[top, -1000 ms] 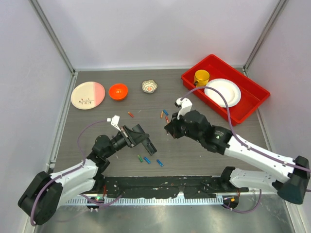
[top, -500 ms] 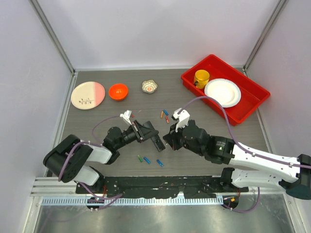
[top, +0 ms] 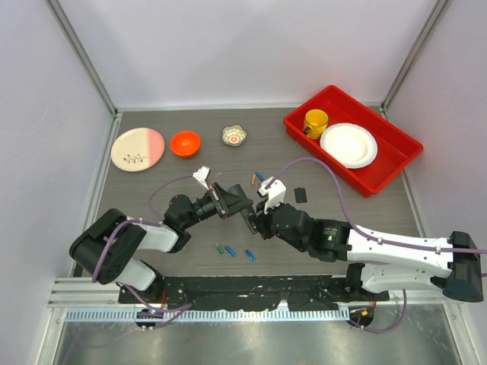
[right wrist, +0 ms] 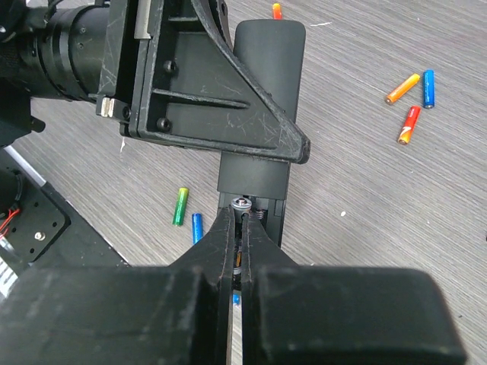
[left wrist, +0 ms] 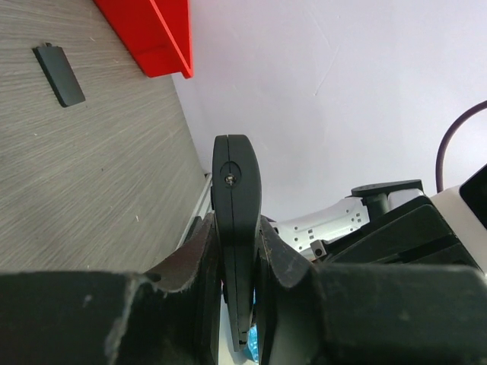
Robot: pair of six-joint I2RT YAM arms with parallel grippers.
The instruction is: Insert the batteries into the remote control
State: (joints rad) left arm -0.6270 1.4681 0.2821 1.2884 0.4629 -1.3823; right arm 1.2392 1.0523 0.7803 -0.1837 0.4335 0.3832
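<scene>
Stretching between plain white walls, a grey wood-grain table [top: 266, 144] carries a red tray [top: 393, 142] at the far right, with a yellow cup [top: 315, 122] and a white plate [top: 348, 144] inside it. An orange bowl [top: 185, 143] and a pink-and-cream plate [top: 137, 149] sit at the far left. Loose batteries [right wrist: 402, 88], orange, blue and green, lie scattered on the wood on either side of the arms. The left gripper [left wrist: 237, 255] is clamped across the flat faces of the remote control [right wrist: 262, 68], holding it at mid-table between the two arms. The right gripper [right wrist: 240, 220] is pressed fully closed, its tips at the remote's open recess end. Whether anything thin is pinched there I cannot tell. A small flat black piece [left wrist: 58, 74] lies apart on the table.
</scene>
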